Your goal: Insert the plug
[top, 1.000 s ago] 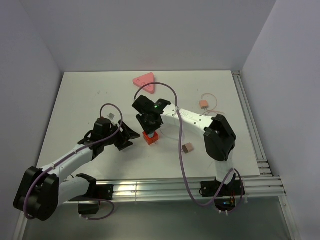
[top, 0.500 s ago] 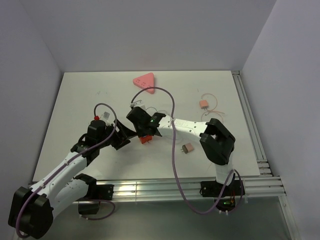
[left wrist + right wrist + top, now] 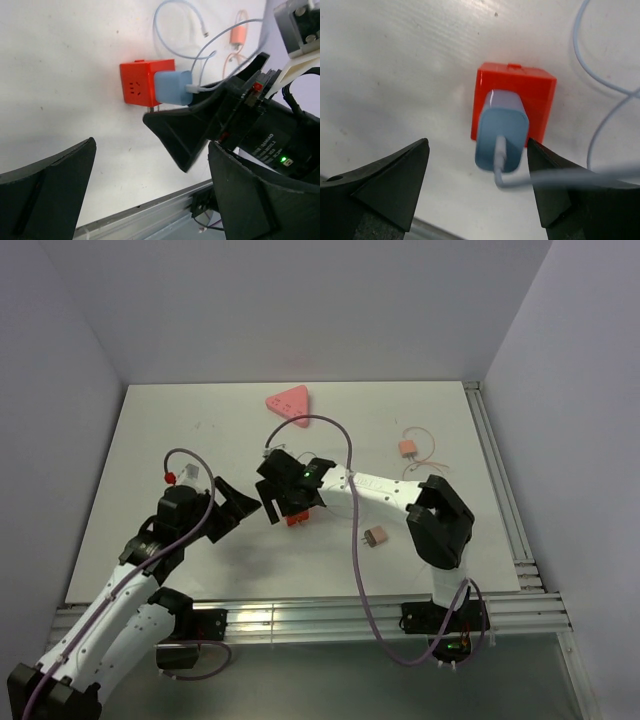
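Note:
A red cube socket lies on the white table with a pale blue plug seated in one face; its thin cable curls away. In the right wrist view the red socket sits just beyond the plug. My right gripper is open, its fingers apart on either side of the plug and clear of it. My left gripper is open and empty, drawn back from the socket and plug. From above, the left gripper is left of the right gripper.
A pink triangular piece lies at the back. A small pink adapter with a cord sits at the right, a brownish plug nearer the front. Aluminium rails line the near edge and the right side.
Both grippers have opened. The right one has let go of the blue plug, which stays in the socket. The left arm has pulled back to the left, away from the red socket.

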### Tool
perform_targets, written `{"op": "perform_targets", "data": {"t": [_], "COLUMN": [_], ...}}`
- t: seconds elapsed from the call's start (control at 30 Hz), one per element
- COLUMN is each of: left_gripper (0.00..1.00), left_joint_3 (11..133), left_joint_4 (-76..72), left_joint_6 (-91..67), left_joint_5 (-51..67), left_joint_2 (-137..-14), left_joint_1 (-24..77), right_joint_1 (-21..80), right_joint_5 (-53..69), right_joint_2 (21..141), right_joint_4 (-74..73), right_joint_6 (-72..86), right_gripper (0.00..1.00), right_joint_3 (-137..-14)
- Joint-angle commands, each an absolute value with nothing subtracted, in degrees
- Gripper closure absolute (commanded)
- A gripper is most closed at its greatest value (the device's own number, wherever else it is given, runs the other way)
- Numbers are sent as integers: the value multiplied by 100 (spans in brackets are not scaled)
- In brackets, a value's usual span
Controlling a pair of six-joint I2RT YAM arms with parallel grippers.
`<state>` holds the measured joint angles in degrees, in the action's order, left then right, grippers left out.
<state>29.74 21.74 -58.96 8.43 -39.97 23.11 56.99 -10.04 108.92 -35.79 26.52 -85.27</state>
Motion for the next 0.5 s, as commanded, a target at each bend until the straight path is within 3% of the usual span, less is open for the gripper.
{"op": "perform_targets", "data": {"t": [0.0,0.47], "left_gripper": [1,1], "left_joint_3": [3024,3305], "left_joint_4": [2478,3287], "left_joint_6": [-5774,-5792], "left_joint_5": [545,553], "left_joint_2": [-3482,-2725], "left_joint_1": [2320,2312], "right_joint_1": [5590,5853], "right_joint_5": [-265,-1589], "right_joint_2": [10144,10371], "right_joint_4": [-4034,-3323], "right_joint_6": [2514,2689], "right_gripper": [13,9], "right_joint_3": [-8649,-7831]}}
